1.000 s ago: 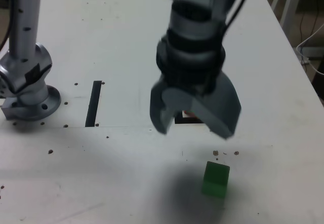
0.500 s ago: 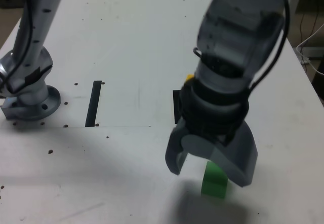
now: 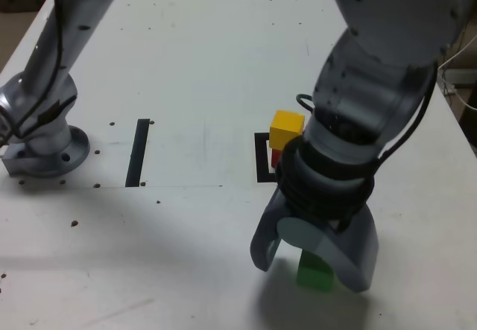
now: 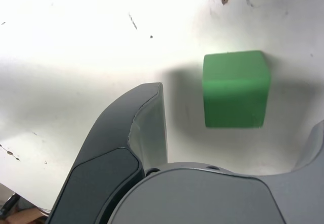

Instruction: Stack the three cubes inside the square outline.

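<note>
— Near the front edge of the white table (image 3: 186, 62), what are we seeing?

— We are seeing the gripper (image 3: 311, 259) hanging with its jaws spread on either side of the green cube (image 4: 235, 88), not touching it.

— And the others?

— The yellow cube (image 3: 286, 128) is sitting on the red cube (image 3: 276, 156) inside the square outline (image 3: 261, 158), behind the arm.

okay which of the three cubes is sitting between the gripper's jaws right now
The green cube. It sits alone on the table between the open gripper's jaws; the yellow cube is stacked on the red cube farther back.
</note>
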Controlling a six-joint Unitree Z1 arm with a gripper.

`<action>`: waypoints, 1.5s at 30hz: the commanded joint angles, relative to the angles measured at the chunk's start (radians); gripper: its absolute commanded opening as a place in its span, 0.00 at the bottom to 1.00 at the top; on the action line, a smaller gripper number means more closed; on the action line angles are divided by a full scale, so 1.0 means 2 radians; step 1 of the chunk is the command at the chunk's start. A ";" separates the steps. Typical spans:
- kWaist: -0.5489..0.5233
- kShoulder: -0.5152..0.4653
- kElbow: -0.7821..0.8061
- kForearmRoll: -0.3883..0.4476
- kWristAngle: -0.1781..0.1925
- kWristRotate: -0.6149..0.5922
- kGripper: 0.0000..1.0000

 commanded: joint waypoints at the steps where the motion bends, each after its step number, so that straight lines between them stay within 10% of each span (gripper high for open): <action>1: 0.003 0.005 0.002 -0.003 -0.004 0.002 0.94; 6: 0.006 0.014 0.001 -0.006 -0.013 0.004 0.84; 16: 0.007 0.034 -0.002 -0.031 -0.030 0.024 0.33; 37: 0.007 0.032 -0.001 -0.028 -0.028 0.028 0.27; 45: 0.007 0.008 -0.005 -0.008 -0.002 0.025 0.27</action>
